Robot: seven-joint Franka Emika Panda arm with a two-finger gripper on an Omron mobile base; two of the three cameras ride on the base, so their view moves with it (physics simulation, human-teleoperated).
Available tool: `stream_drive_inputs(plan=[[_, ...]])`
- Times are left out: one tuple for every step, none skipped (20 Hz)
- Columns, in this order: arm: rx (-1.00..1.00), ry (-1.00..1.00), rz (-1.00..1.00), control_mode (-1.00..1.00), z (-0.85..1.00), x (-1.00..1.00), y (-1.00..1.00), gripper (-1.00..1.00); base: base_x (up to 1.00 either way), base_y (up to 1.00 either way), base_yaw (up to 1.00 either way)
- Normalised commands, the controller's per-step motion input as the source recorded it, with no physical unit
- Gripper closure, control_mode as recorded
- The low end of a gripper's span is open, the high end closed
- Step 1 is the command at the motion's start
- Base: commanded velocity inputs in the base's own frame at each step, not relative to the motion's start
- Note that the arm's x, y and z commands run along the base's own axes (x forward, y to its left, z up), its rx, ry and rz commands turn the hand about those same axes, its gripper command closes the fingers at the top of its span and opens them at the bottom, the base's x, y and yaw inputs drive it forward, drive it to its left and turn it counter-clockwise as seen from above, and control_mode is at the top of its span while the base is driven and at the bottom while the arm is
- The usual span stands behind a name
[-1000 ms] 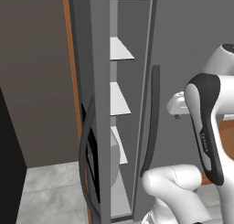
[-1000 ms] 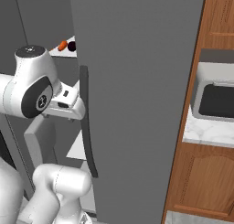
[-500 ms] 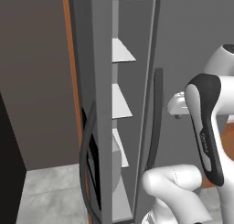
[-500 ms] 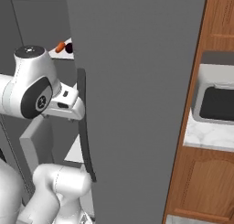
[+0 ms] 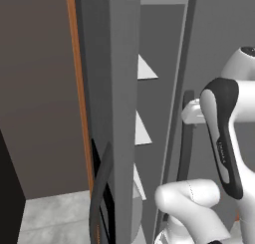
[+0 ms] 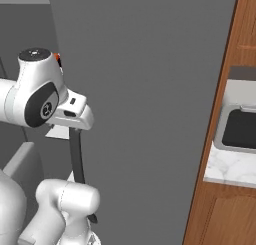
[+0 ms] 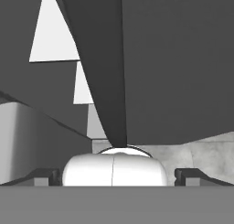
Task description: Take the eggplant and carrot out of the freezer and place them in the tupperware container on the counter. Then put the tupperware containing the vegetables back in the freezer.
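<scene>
Now nearer than a second ago: freezer [image 6: 150, 114] door ajar, white shelves [image 5: 143, 68] exposed; gripper [image 7: 117, 175] spread wide, empty, at door handle [image 6: 76, 159]. Approach underway, vegetables unretrieved.

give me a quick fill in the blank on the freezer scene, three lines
1. The gripper sits at the freezer door's long dark ____.
2. Its jaws stand wide ____, holding nothing.
3. Through the gap beside the door, the inner shelves look ____ in colour.

Missing words: handle; open; white
</scene>
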Motion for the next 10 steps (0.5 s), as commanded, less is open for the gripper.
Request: stream_drive_inputs(plan=[[0.0, 0.0, 0.0, 1.0, 0.0, 0.0, 0.0, -1.0, 0.44, 0.0, 0.0], [0.0, 0.0, 0.0, 1.0, 0.0, 0.0, 0.0, -1.0, 0.34, 0.01, 0.0], [0.0, 0.0, 0.0, 1.0, 0.0, 0.0, 0.0, -1.0, 0.26, 0.06, 0.0], [0.0, 0.0, 0.0, 1.0, 0.0, 0.0, 0.0, -1.0, 0.16, 0.2, 0.0], [0.0, 0.0, 0.0, 1.0, 0.0, 0.0, 0.0, -1.0, 0.1, 0.36, 0.0], [0.0, 0.0, 0.0, 1.0, 0.0, 0.0, 0.0, -1.0, 0.11, 0.47, 0.0], [0.0, 0.0, 0.0, 1.0, 0.0, 0.0, 0.0, -1.0, 0.13, 0.49, 0.0], [0.0, 0.0, 0.0, 1.0, 0.0, 0.0, 0.0, -1.0, 0.13, 0.51, 0.0], [0.0, 0.0, 0.0, 1.0, 0.0, 0.0, 0.0, -1.0, 0.14, 0.54, 0.0], [0.0, 0.0, 0.0, 1.0, 0.0, 0.0, 0.0, -1.0, 0.12, 0.59, 0.0]])
